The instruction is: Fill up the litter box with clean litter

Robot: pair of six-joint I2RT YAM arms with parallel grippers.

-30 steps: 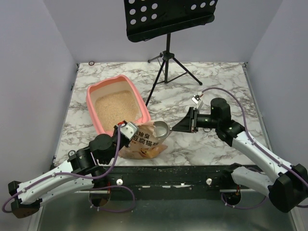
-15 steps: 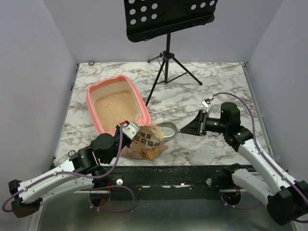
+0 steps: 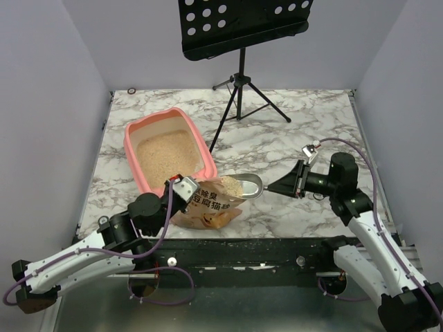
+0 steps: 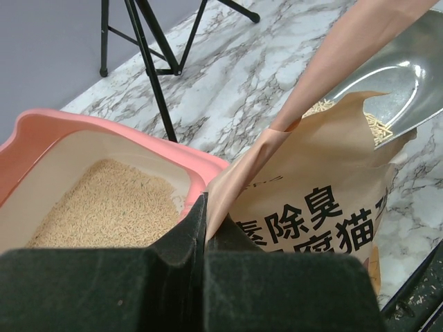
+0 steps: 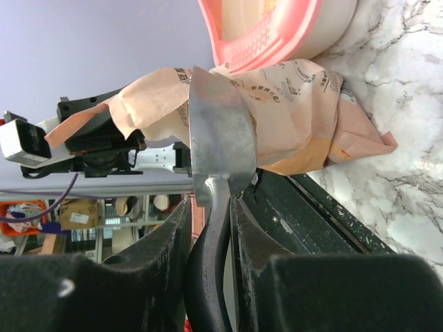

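Observation:
The salmon-pink litter box [image 3: 130,155] lies at left centre, with beige clean litter [image 3: 166,153] spread inside; both show in the left wrist view, the box [image 4: 201,160] and the litter [image 4: 111,207]. The orange-tan bag [image 3: 211,204] lies at the box's near end. My left gripper [image 3: 181,188] is shut on the bag's upper edge [image 4: 228,187]. My right gripper [image 3: 294,181] is shut on the handle [image 5: 211,228] of a metal scoop [image 3: 248,185]. The scoop's bowl sits at the bag's mouth with some granules [image 4: 374,128] in it.
A black music stand's tripod [image 3: 240,90] stands just behind and right of the litter box. The table's front edge [image 3: 277,228] runs just below the bag. The grated end of the box [image 5: 266,41] faces the bag.
My right arm has drawn back to the right, sliding the scoop outward from the bag's mouth. My left gripper keeps its hold on the bag.

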